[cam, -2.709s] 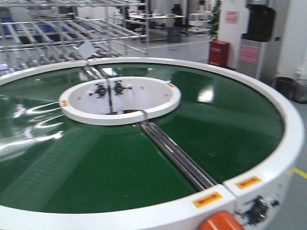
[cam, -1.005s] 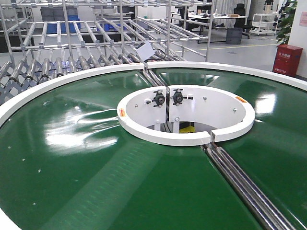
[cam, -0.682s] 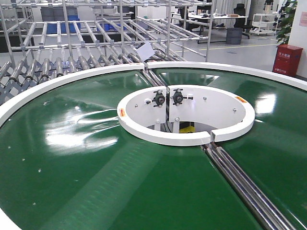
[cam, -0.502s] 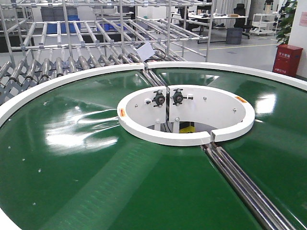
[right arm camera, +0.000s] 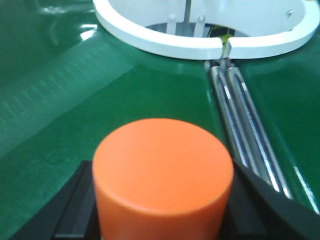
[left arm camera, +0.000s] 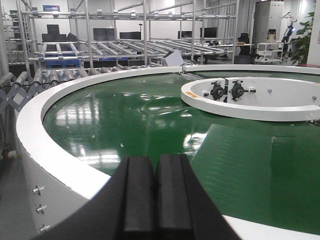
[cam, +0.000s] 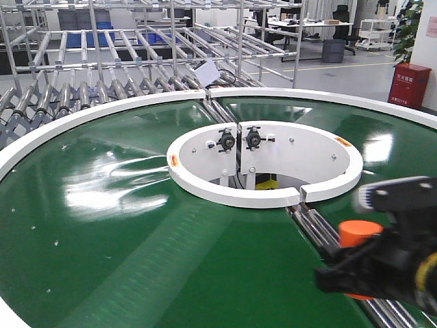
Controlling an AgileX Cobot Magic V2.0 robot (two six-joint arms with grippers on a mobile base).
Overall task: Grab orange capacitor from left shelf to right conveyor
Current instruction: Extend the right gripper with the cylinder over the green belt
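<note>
Capacitor [cam: 360, 234] in bright orange sits clamped upright in the right claw [cam: 369, 268], black fingers [right arm camera: 75, 210] hugging both its sides. It hangs over the right conveyor [cam: 136, 239], just beside the twin steel rollers [cam: 315, 225] that run out from the gap in the white hub [cam: 266, 196]. Whether its base touches the dark green belt, I cannot tell. The left claw [left arm camera: 156, 195] is pinched together on nothing, poised at the white outer rim [left arm camera: 60, 155]. Silver roller-track racks [cam: 102, 85] stand beyond.
</note>
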